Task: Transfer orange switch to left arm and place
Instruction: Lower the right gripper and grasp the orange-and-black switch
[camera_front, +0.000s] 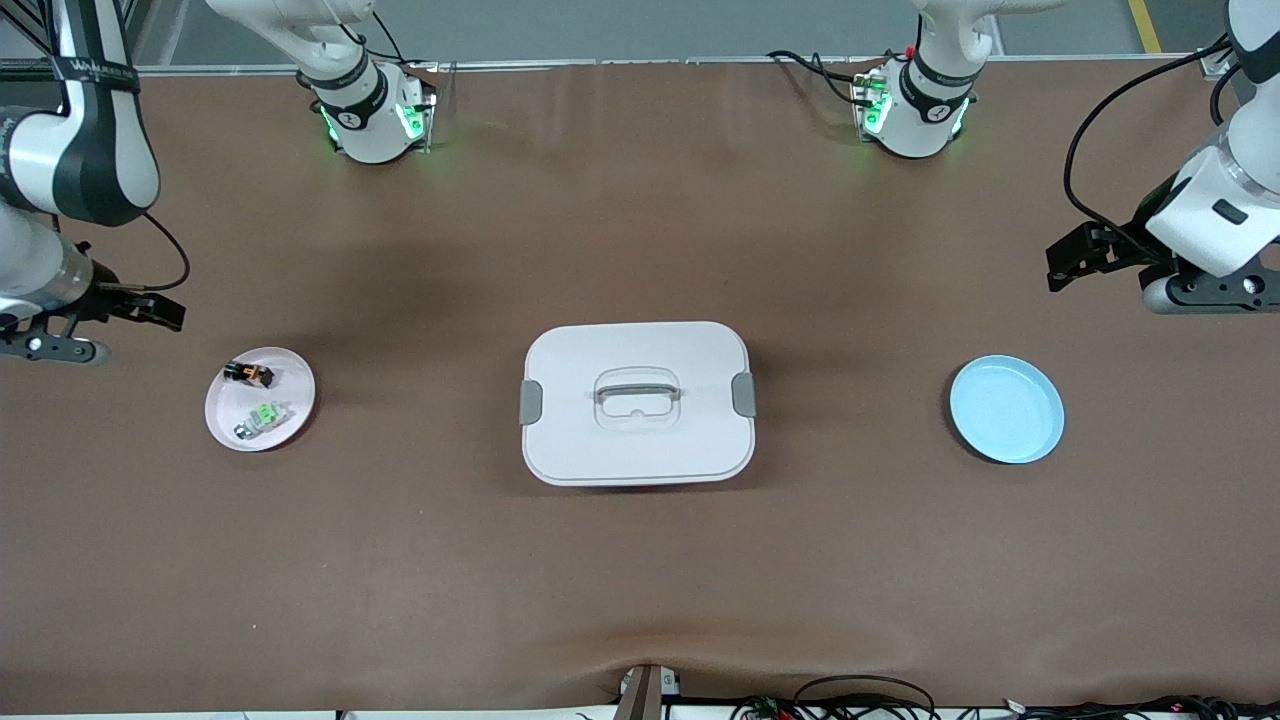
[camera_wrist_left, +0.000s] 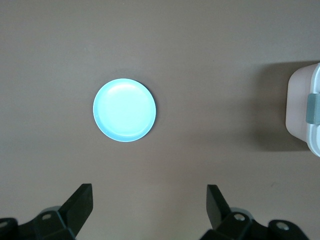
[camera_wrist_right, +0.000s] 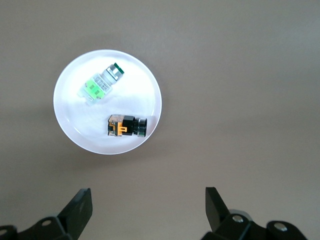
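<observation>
Nothing is done yet: the orange switch (camera_wrist_right: 125, 126) lies on the pink plate (camera_front: 228, 415) beside the green one, both released pincers, right (camera_wrist_right: 147, 205) and left (camera_wrist_left: 150, 202), hover empty, and the box (camera_front: 637, 402) (mid-table) and blue plate (camera_front: 1006, 409) wait.

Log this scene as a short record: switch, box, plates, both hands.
orange switch: on the pink plate, beside the green switch, ungrasped
box: mid-table, between the plates, latched
blue plate: toward the left arm's end, nothing on it
right hand: open, up near the pink plate
left hand: open, up near the blue plate
</observation>
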